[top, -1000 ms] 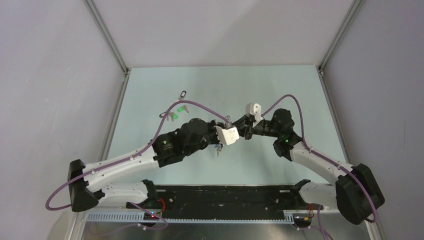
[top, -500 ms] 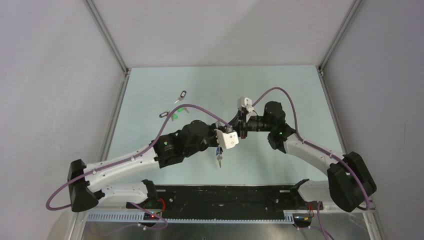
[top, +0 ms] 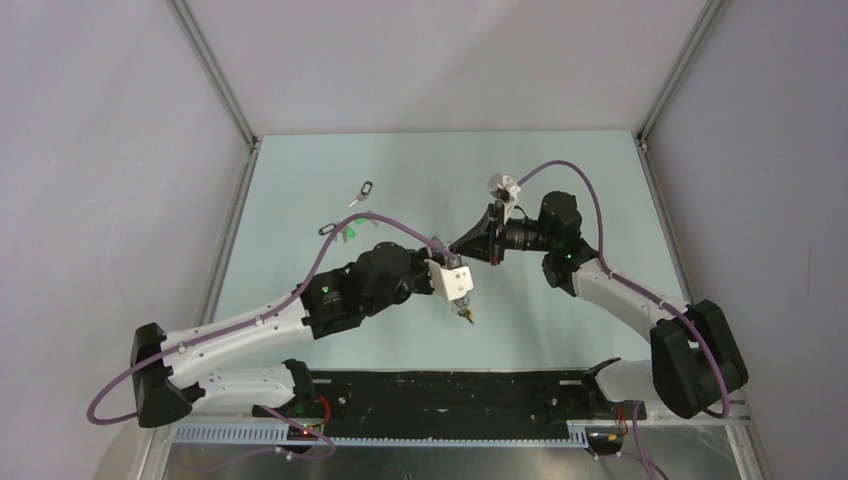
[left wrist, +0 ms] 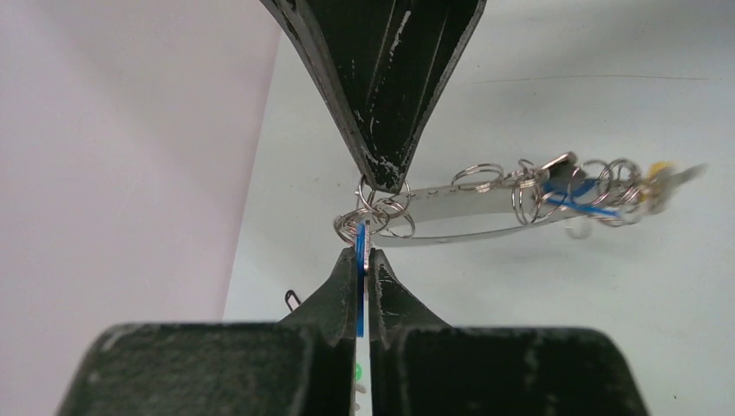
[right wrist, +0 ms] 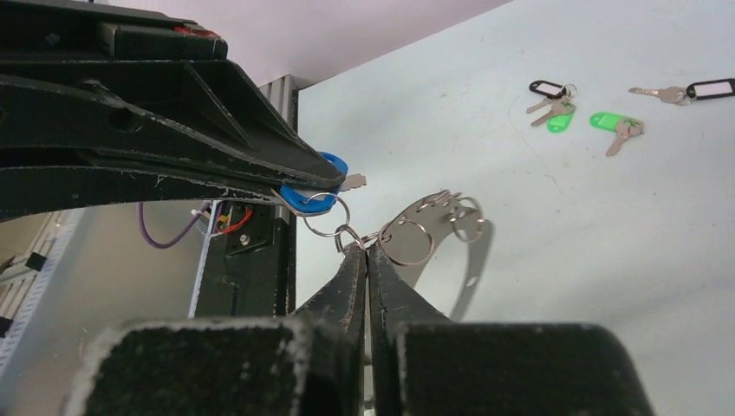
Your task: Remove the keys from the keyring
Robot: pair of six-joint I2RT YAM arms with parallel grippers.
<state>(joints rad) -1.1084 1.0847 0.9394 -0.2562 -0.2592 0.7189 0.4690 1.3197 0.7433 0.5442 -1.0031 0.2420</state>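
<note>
The left end effector (left wrist: 365,253) is clamping the blue-headed key (right wrist: 310,198). Facing it tip to tip, the right end effector (right wrist: 365,249) is pinching the keyring (left wrist: 459,198) by its small rings

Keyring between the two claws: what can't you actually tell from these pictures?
Left wrist view: far end of the keyring, by the yellow tag, blurred; keys uncountable.
Right wrist view: blue key mostly hidden between the left gripper's fingers.
Top view: keyring too small, partly under the left wrist camera.
</note>
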